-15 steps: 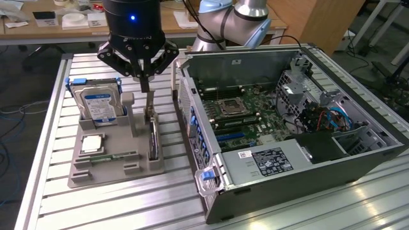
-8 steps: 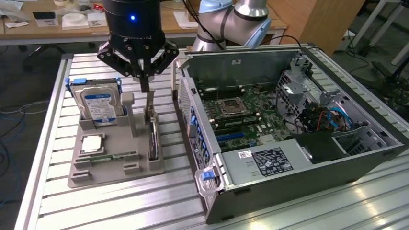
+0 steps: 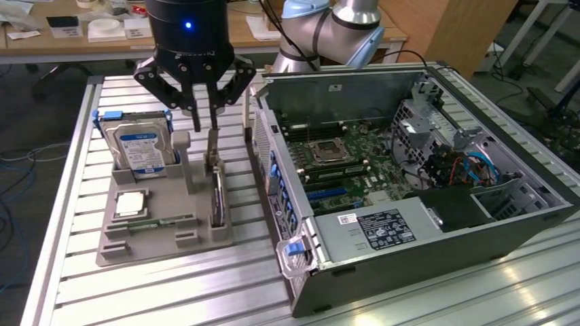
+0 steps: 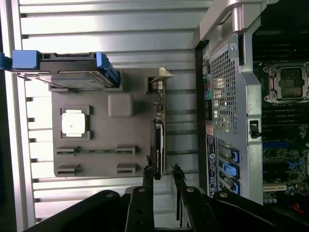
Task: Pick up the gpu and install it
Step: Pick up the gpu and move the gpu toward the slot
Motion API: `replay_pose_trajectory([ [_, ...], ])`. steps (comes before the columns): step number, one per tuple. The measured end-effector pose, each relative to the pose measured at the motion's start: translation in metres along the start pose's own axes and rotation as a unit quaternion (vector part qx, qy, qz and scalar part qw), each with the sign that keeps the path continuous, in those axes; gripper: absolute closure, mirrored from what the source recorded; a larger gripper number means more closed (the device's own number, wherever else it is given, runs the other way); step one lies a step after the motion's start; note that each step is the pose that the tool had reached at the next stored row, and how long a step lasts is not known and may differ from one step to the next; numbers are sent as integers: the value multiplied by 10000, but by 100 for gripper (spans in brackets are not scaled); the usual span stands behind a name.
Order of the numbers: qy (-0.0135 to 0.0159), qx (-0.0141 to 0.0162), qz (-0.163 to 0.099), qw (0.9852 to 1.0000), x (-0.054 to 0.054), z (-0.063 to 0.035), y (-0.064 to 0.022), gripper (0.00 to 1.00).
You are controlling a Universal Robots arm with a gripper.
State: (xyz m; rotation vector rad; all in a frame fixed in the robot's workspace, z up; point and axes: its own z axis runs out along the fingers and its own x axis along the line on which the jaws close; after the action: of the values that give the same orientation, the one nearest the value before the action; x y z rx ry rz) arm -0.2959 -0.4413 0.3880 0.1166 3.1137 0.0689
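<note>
The gpu stands on its edge in a slot of the grey holder tray, its silver bracket end toward the far side. From the wrist view the gpu shows as a thin edge with the bracket on one end. My gripper hangs straight above the card's nearer part, well over it and not touching. In the wrist view the gripper has its two black fingers slightly apart, one on each side of the card's line. Nothing is held between them.
On the same tray stand a silver hard drive in a blue bracket, a processor chip and a narrow memory stick. The open computer case, its motherboard exposed, lies close beside the tray on the slatted metal table.
</note>
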Motion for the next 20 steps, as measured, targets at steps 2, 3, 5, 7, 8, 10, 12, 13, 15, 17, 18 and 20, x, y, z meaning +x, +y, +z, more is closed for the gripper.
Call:
replay_pose_trajectory([
  [2,0,0,0,10000,0,0,0,65],
  [3,0,0,0,10000,0,0,0,65],
  [5,0,0,0,10000,0,0,0,59],
  [7,0,0,0,10000,0,0,0,53],
  [8,0,0,0,10000,0,0,0,53],
  [10,0,0,0,10000,0,0,0,53],
  [12,0,0,0,10000,0,0,0,53],
  [13,0,0,0,10000,0,0,0,53],
  [15,0,0,0,10000,0,0,0,53],
  [17,0,-1,0,10000,0,9,-1,53],
  [18,0,-3,0,10000,1,19,-1,53],
  [20,0,-3,0,10000,1,42,-2,53],
])
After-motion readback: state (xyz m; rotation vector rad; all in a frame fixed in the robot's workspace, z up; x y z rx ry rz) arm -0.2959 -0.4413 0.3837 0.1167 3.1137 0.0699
